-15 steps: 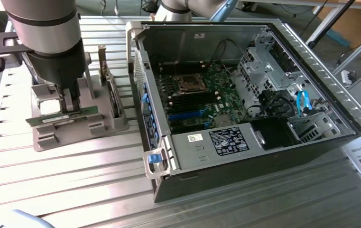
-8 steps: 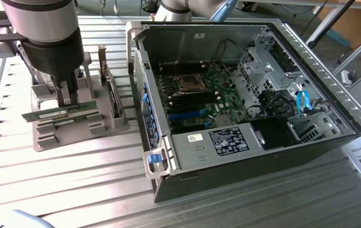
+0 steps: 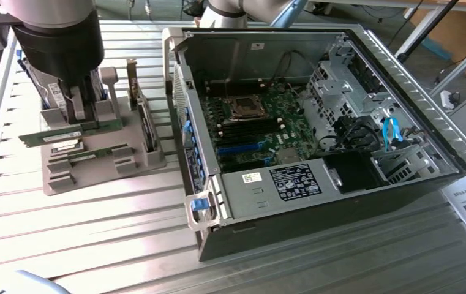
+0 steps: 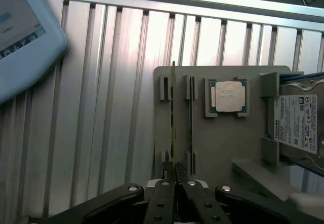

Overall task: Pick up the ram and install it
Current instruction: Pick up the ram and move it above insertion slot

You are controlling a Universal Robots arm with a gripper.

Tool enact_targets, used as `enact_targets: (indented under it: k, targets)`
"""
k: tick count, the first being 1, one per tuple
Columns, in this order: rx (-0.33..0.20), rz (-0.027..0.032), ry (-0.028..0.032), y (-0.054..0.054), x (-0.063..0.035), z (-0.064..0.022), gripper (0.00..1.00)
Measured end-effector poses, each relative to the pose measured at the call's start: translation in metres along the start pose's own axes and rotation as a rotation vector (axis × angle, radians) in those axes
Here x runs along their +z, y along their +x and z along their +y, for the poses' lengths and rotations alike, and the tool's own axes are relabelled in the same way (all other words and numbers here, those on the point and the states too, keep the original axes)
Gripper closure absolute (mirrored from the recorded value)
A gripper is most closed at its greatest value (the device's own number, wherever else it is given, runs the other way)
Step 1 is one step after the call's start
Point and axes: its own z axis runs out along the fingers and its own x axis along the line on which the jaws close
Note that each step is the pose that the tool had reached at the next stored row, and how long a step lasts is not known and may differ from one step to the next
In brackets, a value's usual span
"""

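- A pale, rounded device with a lit screen (image 4: 23,31) lies on the desk (image 4: 101,112), a surface of long ribbed aluminium slats with a dull sheen.
- The arm's dark cylindrical wrist comes down over the holder (image 3: 106,165) at the exterior view's left. The holder is a matte grey moulded block with upright slotted posts.
- The gripper (image 4: 174,172) is black, jointed metal with bright pivot screws. Its jaws are pinched narrow on the top edge of the ram (image 4: 172,117).
- In the exterior view, the ram (image 3: 49,136) is a long, flat green strip with a white label, held level below the gripper (image 3: 79,117). Whether it has left its slot I cannot tell.
- A second ram stick (image 4: 191,117) stands edge-on just beside it, in the neighbouring slots.
- A square processor (image 4: 229,96) with a matte silver lid lies flat in a recess.
- A hard drive (image 4: 298,125), silver with a printed label, stands at the holder's edge.
- The open computer case (image 3: 416,82) lies on its side. It has sheet-metal walls, and inside it are a green motherboard (image 3: 257,122) and a labelled grey power supply (image 3: 286,184).
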Motion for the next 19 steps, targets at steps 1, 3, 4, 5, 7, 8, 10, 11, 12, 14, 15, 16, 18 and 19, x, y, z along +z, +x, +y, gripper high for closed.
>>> enact_targets:
  k: [1,3,4,5,7,8,10,11,12,14,15,16,18,19]
  targets:
    - [0.000,0.0000,0.0000,0.000,-0.0024,0.0001,0.88]
    - [0.000,0.0000,0.0001,0.000,-0.0067,0.0003,0.88]
    - [0.000,0.0000,0.0000,0.000,-0.0089,0.0004,0.88]
    - [0.000,0.0000,-0.0001,0.000,-0.0111,0.0005,0.88]
    - [0.000,0.0000,0.0001,0.000,-0.0155,0.0007,0.88]
    - [0.000,0.0000,0.0000,0.000,-0.0180,0.0008,0.88]
    - [0.000,-0.0001,0.0001,-0.001,-0.0222,0.0010,0.88]
    - [0.000,-0.0001,0.0001,-0.001,-0.0243,0.0010,0.88]
    - [0.000,0.0000,0.0001,-0.001,-0.0263,0.0011,0.88]
    - [0.000,-0.0001,0.0001,-0.001,-0.0304,0.0013,0.88]
    - [0.000,0.0000,-0.0001,-0.001,-0.0326,0.0014,0.88]
    - [0.000,0.0000,0.0000,-0.001,-0.0350,0.0015,0.88]
    - [0.000,0.0000,0.0000,-0.001,-0.0398,0.0017,0.88]
    - [0.000,0.0000,0.0000,-0.001,-0.0422,0.0018,0.88]
